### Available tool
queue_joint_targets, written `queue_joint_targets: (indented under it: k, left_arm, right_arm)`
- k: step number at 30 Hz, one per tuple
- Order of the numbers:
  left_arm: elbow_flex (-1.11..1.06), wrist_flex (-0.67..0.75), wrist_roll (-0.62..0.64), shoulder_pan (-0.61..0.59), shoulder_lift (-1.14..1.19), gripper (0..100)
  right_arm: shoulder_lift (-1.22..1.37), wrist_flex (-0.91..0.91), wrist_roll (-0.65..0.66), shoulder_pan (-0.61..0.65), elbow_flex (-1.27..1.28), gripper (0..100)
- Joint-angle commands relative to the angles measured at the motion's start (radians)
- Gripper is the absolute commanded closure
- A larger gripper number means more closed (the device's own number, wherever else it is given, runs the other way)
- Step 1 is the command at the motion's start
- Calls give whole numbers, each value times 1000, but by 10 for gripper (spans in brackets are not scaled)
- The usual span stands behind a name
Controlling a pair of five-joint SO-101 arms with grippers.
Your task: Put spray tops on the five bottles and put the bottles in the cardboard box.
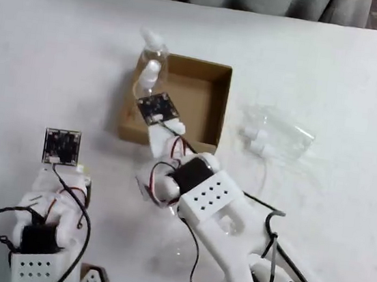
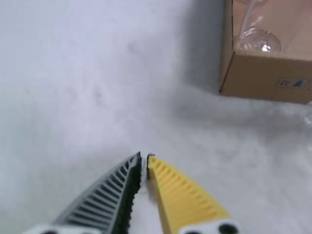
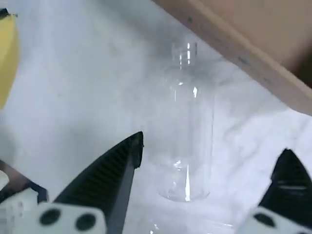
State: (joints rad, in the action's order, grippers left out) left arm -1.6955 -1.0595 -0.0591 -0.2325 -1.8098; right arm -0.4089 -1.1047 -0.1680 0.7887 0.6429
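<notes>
A clear bottle [image 3: 187, 141] with a bare neck lies on the white table just outside the cardboard box [image 3: 253, 53]. My right gripper [image 3: 212, 146] is open, and its black fingers [image 3: 122, 165] straddle the bottle's base without touching it. In the high view this bottle [image 1: 151, 61] lies just in front of the near wall of the box [image 1: 203, 101], hidden under my right gripper. My left gripper [image 2: 144, 160] is shut on nothing and hovers low over bare table. It faces the box [image 2: 263, 73], which holds two clear bottles [image 2: 256, 39].
A clear bottle [image 1: 282, 135] and white spray tops [image 1: 254, 139] lie together to the right of the box. My left arm [image 1: 43, 233] rests at the near left. Wide bare table [image 1: 61, 56] lies left of the box.
</notes>
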Motion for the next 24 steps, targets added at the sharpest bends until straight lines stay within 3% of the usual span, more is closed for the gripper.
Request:
queue_joint_targets:
  k: [1,7,15,24]
  left_arm:
    - [3,3,-9,-10,-19,973]
    - [3,9,-9,-12,-19,973]
    - [3,9,-9,-12,-19,973]
    - [3,9,-9,-12,-19,973]
  right_arm:
    - [-16,-93,120,-31,-66,699]
    - [-16,-254,249,-202,-196,978]
    - [-18,-441,462,-498,-192,982]
    - [-229,-326,502,-789,117,982]
